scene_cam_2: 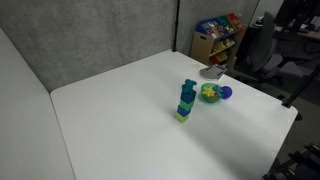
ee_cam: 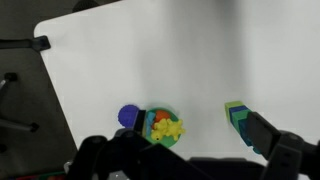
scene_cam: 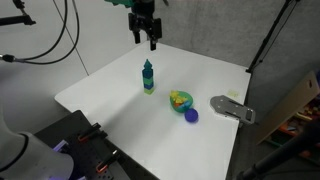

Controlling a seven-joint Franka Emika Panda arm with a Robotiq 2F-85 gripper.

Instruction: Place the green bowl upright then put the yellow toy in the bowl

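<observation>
The green bowl (scene_cam: 180, 99) stands upright on the white table (scene_cam: 120, 90), right of the middle. The yellow toy (ee_cam: 168, 130) lies inside it beside an orange piece, as the wrist view shows. The bowl also shows in the wrist view (ee_cam: 160, 128) and in an exterior view (scene_cam_2: 209, 94). My gripper (scene_cam: 147, 40) hangs high above the table's middle, well clear of the bowl. It is open and empty; in the wrist view (ee_cam: 195, 125) its fingers frame the bowl and the stack of blocks.
A blue-purple ball (scene_cam: 191, 115) touches the bowl's near side. A tall stack of coloured blocks with a yellow base (scene_cam: 148, 77) stands upright to the bowl's left. A grey flat tool (scene_cam: 232, 108) lies near the table's right edge. Shelves with coloured items (scene_cam_2: 220, 35) stand beyond the table.
</observation>
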